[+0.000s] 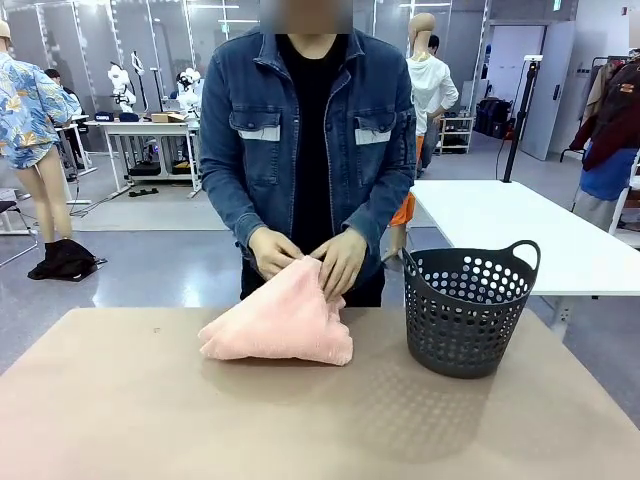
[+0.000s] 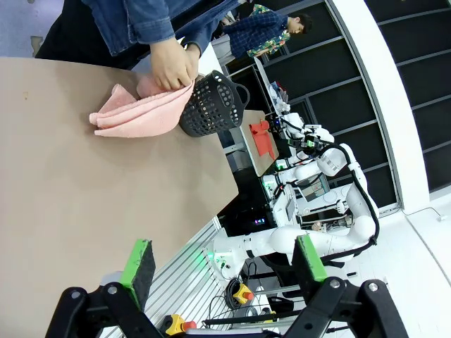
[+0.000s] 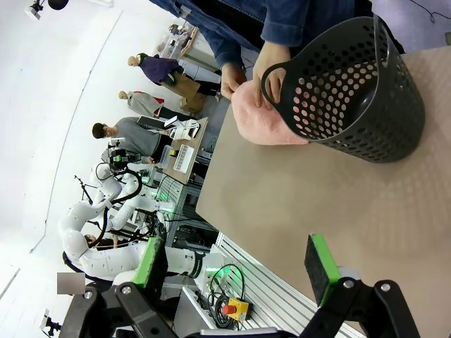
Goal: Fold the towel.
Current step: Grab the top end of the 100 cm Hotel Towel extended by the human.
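The pale pink towel [image 1: 281,322] lies bunched in a folded heap on the far middle of the table, under both hands [image 1: 312,258] of the person in a denim jacket. The same towel [image 2: 138,111] lies beside the dark basket in the left wrist view, and the towel [image 3: 259,121] sits partly behind the basket in the right wrist view. My left gripper [image 2: 224,264] is open, far back from the towel over the near table edge. Open as well, my right gripper [image 3: 239,264] hangs off the table edge, well short of the basket.
A dark perforated basket [image 1: 466,308] with two handles stands right of the towel, also seen as the basket [image 3: 366,91] and the basket [image 2: 210,105]. The tan tabletop [image 1: 300,420] stretches bare toward me. A white table [image 1: 520,235] stands behind on the right.
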Robot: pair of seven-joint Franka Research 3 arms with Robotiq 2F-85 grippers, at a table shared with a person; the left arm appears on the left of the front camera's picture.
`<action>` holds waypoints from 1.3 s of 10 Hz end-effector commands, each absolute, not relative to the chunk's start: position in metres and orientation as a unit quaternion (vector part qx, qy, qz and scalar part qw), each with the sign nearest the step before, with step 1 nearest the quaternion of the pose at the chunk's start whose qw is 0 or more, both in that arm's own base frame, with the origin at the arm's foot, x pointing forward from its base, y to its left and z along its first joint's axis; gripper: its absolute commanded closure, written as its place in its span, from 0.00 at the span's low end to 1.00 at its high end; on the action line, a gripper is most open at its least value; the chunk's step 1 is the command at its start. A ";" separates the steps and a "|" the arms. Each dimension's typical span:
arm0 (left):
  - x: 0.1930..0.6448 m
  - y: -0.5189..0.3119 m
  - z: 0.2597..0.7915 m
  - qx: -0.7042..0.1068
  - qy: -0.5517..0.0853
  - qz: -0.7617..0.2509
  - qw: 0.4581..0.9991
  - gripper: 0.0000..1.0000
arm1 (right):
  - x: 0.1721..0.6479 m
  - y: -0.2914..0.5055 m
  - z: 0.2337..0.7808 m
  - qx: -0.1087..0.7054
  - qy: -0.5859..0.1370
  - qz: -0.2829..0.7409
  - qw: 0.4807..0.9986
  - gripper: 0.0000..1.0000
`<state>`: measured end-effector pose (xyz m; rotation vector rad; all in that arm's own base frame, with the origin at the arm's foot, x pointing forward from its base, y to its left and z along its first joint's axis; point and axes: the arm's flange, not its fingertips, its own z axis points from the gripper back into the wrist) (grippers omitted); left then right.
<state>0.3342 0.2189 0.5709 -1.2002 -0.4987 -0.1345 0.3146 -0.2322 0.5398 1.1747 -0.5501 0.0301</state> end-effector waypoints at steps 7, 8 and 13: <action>0.334 0.219 0.571 -0.561 -0.235 -0.071 0.791 0.00 | 0.315 -0.233 0.542 0.551 -0.263 0.021 0.791 0.00; 0.334 0.219 0.571 -0.561 -0.235 -0.071 0.791 0.00 | 0.315 -0.233 0.542 0.551 -0.263 0.021 0.791 0.00; 0.334 0.219 0.571 -0.561 -0.235 -0.071 0.791 0.00 | 0.315 -0.233 0.542 0.551 -0.263 0.021 0.791 0.00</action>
